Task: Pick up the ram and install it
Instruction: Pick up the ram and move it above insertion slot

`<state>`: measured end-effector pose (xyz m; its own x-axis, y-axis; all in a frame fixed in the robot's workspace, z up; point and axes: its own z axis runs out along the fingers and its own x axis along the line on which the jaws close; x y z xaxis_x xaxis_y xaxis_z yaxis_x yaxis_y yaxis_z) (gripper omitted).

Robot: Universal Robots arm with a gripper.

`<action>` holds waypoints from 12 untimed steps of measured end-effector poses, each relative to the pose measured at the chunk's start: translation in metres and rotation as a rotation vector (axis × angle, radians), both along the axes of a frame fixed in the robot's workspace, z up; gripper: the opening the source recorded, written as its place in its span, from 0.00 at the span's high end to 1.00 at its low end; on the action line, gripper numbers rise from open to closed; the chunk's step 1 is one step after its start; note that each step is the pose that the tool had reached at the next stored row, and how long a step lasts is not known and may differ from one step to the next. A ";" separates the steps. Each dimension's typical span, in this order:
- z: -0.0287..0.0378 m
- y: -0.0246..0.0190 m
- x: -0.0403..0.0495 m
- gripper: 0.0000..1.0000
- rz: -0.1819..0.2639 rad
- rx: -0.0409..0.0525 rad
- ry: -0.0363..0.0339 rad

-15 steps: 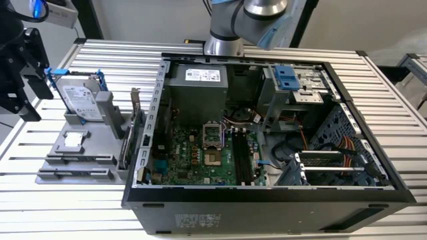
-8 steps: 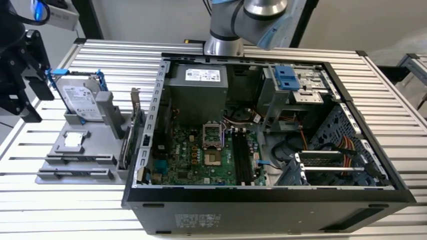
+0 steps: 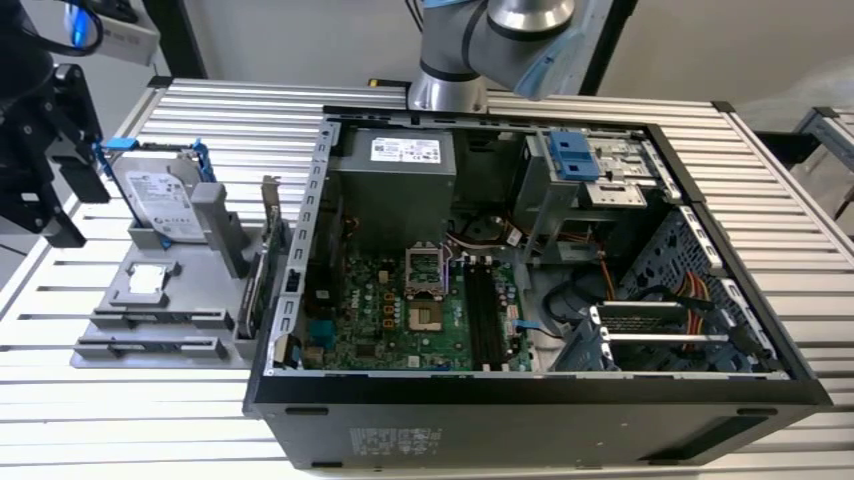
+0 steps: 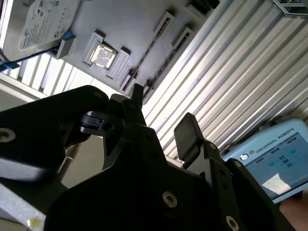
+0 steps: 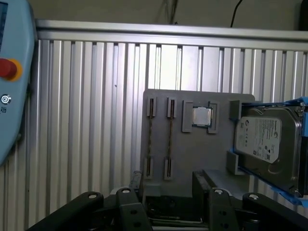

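Two ram sticks stand on edge in the slots of a grey fixture tray (image 3: pixel 127 300) at the exterior view's left. They show as thin dark strips, ram (image 5: pixel 150 137) and its neighbour (image 5: pixel 170 137), and again as ram (image 4: pixel 144 55) in the second wrist view. My black gripper (image 3: pixel 60 200) hangs above the table, left of the tray and apart from the ram. In the second wrist view my gripper (image 4: pixel 161 115) is open, with nothing between its fingers (image 4: pixel 188 131). The long black memory slots (image 3: pixel 481 310) lie on the motherboard inside the open computer case (image 3: pixel 307 260).
The tray also holds a silver hard drive (image 3: pixel 160 200) with blue rails, a processor chip (image 5: pixel 201 116), and an upright card (image 3: pixel 267 250) with a metal bracket against the case. A teach pendant (image 5: pixel 12 77) lies on the slatted table (image 3: pixel 200 110). The arm's base (image 3: pixel 447 60) stands behind the case.
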<state>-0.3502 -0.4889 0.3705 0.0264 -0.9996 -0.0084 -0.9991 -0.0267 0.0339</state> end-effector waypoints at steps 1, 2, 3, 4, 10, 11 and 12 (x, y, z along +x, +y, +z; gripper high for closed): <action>-0.0004 0.0000 0.0000 0.00 0.000 0.0000 0.0000; -0.0007 0.0000 0.0000 0.00 0.000 0.0000 0.0000; -0.0010 0.0000 0.0000 0.00 0.000 0.0000 0.0001; -0.0014 0.0000 0.0000 0.00 0.000 -0.0001 0.0001; -0.0040 0.0000 0.0000 0.00 0.000 -0.0006 0.0000; -0.0044 0.0000 0.0000 0.00 0.000 -0.0008 0.0000; -0.0049 0.0000 0.0000 0.00 0.000 -0.0008 0.0000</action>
<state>-0.3503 -0.4889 0.3656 0.0264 -0.9996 -0.0076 -0.9991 -0.0266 0.0339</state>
